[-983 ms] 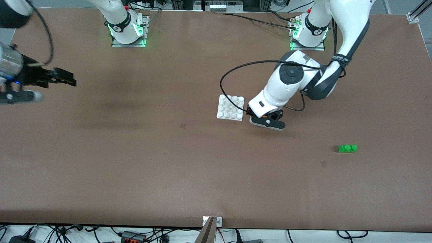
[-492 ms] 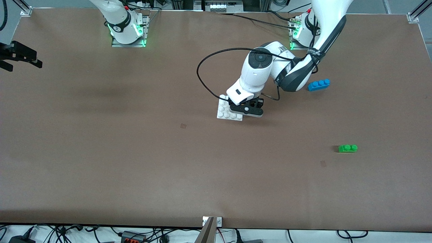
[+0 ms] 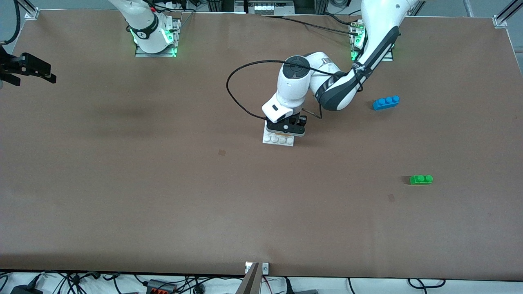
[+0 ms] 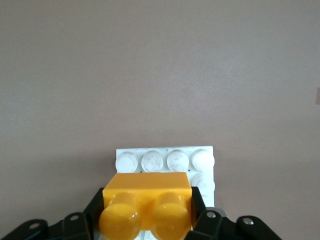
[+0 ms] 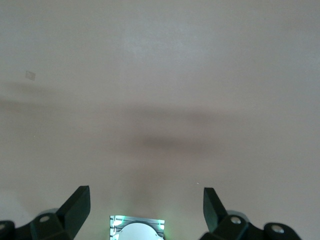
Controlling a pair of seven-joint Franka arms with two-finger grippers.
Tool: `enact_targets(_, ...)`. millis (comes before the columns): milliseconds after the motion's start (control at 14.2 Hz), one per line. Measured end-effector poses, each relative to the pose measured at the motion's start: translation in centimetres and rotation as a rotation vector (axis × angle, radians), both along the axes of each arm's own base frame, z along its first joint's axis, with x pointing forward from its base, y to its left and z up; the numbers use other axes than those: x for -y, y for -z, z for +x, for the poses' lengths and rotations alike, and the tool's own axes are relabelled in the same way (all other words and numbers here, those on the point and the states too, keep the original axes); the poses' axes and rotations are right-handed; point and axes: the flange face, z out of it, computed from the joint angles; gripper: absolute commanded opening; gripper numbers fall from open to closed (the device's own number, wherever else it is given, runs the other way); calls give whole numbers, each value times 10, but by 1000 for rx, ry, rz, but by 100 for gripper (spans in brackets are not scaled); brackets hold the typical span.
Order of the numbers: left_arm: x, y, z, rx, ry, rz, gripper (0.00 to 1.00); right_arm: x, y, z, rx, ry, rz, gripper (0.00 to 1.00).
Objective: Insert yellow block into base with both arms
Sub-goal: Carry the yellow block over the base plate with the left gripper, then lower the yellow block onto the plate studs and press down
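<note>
- The left arm's black two-finger gripper (image 4: 146,220) is clamping the small yellow-orange plastic brick (image 4: 146,204) between its fingers (image 4: 95,210), one finger pressing on each end of the brick.
- The yellow brick is showing a smooth, glossy flat side and two round studs sitting side by side, with the studs catching a soft highlight; its colour is a warm orange-yellow, even all over.
- In the left wrist view the brick is hanging directly over the flat square white plastic plate with round studs (image 4: 165,160), covering most of it so that only one full row of four studs and part of another row are showing past the brick; whether the brick is touching the plate cannot be told.
- In the front view the left gripper (image 3: 285,127) is sitting over the white plate (image 3: 279,140), hiding all but the row of studs nearest the front camera; the brick itself is hidden there by the gripper.
- The white plate is lying flat on the brown table (image 3: 163,183), around the middle of the table's length.
- A long blue plastic brick with three studs (image 3: 385,102) is lying toward the left arm's end of the table, well apart from the plate.
- A small green plastic brick with two studs (image 3: 421,179) is lying nearer to the front camera than the blue one.
- The right arm's black gripper (image 5: 146,205) is waiting with its fingers spread wide and holding nothing, up over the table edge at the right arm's end (image 3: 28,69).
</note>
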Motion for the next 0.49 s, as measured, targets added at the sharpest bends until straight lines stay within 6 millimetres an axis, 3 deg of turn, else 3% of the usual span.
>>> enact_targets(492,2,28,-21,6,30,12,54,-10,0,1,-1,-11,-2,100)
